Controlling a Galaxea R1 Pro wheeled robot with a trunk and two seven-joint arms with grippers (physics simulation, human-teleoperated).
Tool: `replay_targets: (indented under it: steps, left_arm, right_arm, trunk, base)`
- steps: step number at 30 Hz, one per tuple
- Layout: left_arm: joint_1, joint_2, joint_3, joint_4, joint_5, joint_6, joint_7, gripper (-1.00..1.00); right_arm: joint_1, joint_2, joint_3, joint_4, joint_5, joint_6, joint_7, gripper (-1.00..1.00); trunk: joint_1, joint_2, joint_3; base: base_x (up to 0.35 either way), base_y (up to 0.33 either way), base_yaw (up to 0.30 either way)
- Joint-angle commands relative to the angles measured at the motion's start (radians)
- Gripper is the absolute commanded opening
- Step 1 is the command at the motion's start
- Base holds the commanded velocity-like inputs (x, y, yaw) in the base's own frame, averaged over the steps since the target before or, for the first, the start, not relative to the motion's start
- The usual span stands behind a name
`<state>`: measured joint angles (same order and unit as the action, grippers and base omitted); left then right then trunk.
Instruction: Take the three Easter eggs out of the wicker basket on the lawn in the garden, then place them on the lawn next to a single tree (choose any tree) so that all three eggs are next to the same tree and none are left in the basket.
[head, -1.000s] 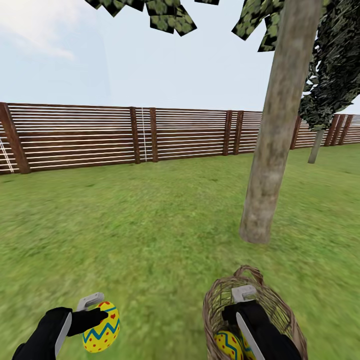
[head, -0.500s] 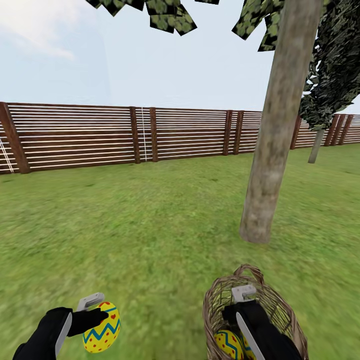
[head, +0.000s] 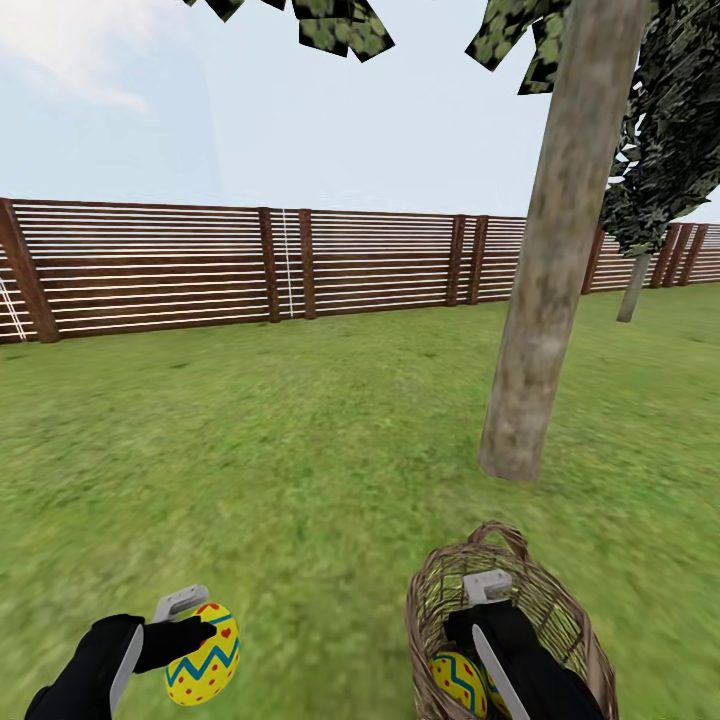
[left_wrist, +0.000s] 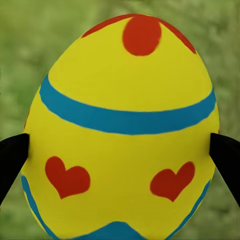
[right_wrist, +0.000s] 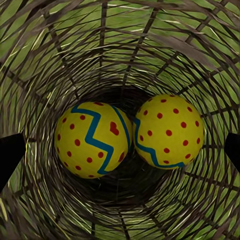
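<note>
Head view: the left gripper (head: 190, 625) holds 1 egg (head: 203, 653) above the lawn (head: 280, 440); the right gripper (head: 487, 600) reaches into the wicker basket (head: 555, 600) near the tree (head: 545, 300).

Left wrist view: black fingers (left_wrist: 12, 160) clamp the yellow, red-hearted egg (left_wrist: 122, 130).

Right wrist view: 2 dotted eggs (right_wrist: 92, 140) (right_wrist: 167, 131) touch at the basket's (right_wrist: 50, 60) bottom, the fingers (right_wrist: 10, 155) spread apart.

We find no text, label, brand, number or sign that can be read anywhere in these views. The painted marks on the egg (left_wrist: 122, 130) held in the left gripper (head: 190, 625) are only a dot, hearts and bands, and the two eggs in the wicker basket (right_wrist: 50, 60) carry only dots, hearts and zigzags, not writing.
</note>
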<state>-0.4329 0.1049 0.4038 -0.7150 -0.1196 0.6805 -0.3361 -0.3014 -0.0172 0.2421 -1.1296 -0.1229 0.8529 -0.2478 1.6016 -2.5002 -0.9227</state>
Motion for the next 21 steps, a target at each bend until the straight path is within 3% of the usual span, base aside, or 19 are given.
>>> replay_targets:
  steps: [1,6,13,21]
  left_arm:
    - [0.000,-0.001,0.004,-0.001,-0.011,0.004,-0.009,-1.00]
    - [0.000,0.001,0.004,-0.001,-0.011,0.004,-0.009,-1.00]
    - [-0.001,0.001,0.004,-0.001,-0.011,0.002,-0.009,-1.00]
    - [-0.001,-0.001,0.004,0.000,-0.011,0.002,-0.009,-1.00]
  right_arm:
    - [-0.001,-0.001,0.003,-0.001,-0.011,0.003,-0.010,1.00]
    - [-0.001,-0.001,0.002,0.000,-0.011,0.003,-0.010,1.00]
    - [-0.001,-0.001,0.000,0.000,-0.011,0.003,-0.010,1.00]
    - [-0.001,-0.001,0.000,-0.001,-0.011,0.003,-0.010,1.00]
  trunk:
    - [0.000,0.000,-0.001]
    - [0.000,0.000,-0.001]
    - [0.003,-0.002,-0.028]
    - [0.003,-0.002,-0.028]
  base:
    - [0.000,0.000,0.000]
    - [0.000,0.000,0.000]
    - [0.000,0.000,0.000]
    - [0.000,0.000,0.000]
